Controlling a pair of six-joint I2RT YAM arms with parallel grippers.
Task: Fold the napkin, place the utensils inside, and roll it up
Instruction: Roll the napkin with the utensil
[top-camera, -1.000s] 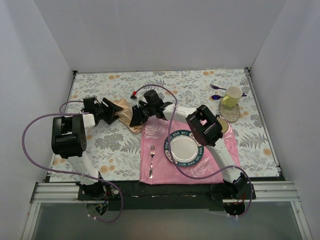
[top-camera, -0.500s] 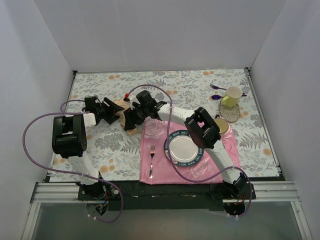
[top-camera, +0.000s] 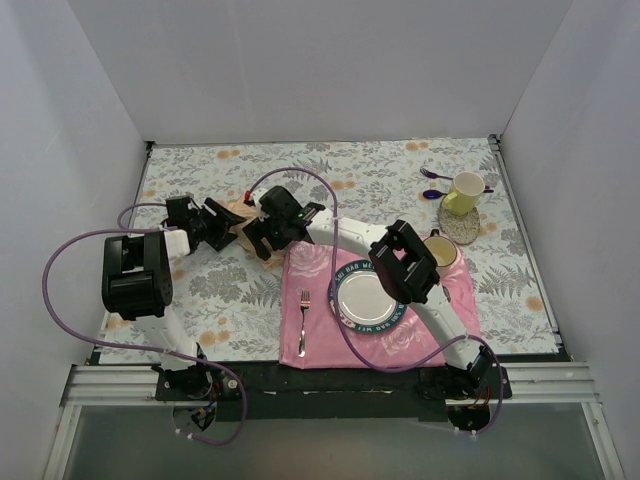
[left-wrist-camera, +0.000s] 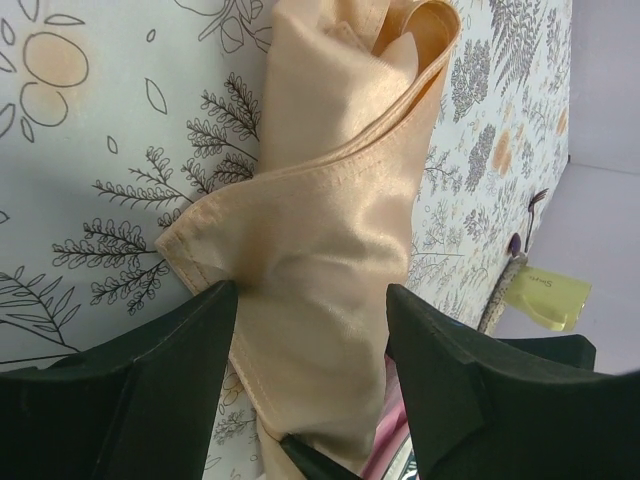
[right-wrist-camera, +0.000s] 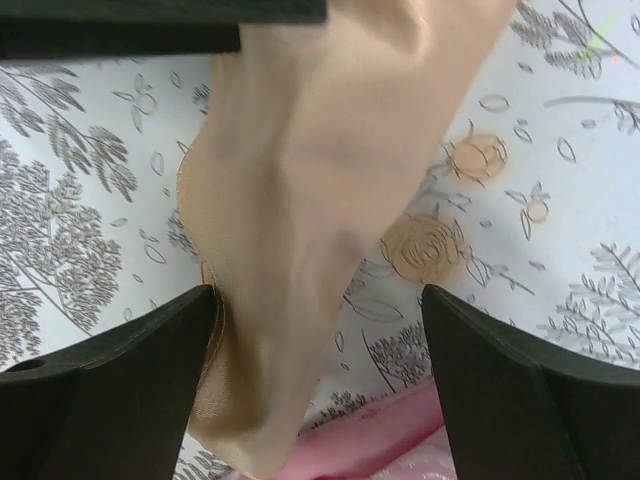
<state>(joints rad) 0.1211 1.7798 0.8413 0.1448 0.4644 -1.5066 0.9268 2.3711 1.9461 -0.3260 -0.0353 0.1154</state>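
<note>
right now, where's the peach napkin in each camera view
top external: napkin left of centre, off the far-left corner of the pink placemat.
left wrist: napkin fills the middle, top to bottom.
right wrist: napkin runs from top centre to bottom left.
shared landmark: the floral tablecloth under it.

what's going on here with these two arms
Both arms are working on the peach-gold napkin, which lies bunched and partly folded on the floral tablecloth beside the pink placemat. The left gripper is over it, part open; the right gripper hangs over it with fingers wide open. The silver fork lies on the placemat, untouched.
</note>
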